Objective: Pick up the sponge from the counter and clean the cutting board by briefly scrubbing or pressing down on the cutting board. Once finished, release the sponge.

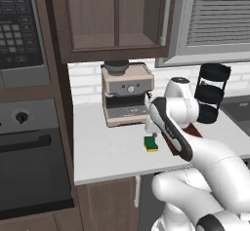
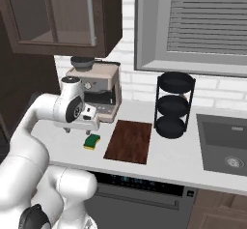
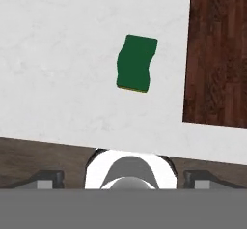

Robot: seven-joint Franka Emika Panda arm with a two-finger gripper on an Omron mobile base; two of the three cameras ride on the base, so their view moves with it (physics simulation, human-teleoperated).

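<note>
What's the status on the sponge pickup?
Claw above the counter, open, empty. Sponge untouched beside the cutting board. Nothing between claw and sponge.

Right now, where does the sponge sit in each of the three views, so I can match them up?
Left base view: sponge right of centre on the counter, in front of the coffee machine.
Right base view: sponge left of centre, just left of the cutting board.
Hand view: sponge near centre, green top up.
Shared landmark: the cutting board, beside it.
</note>
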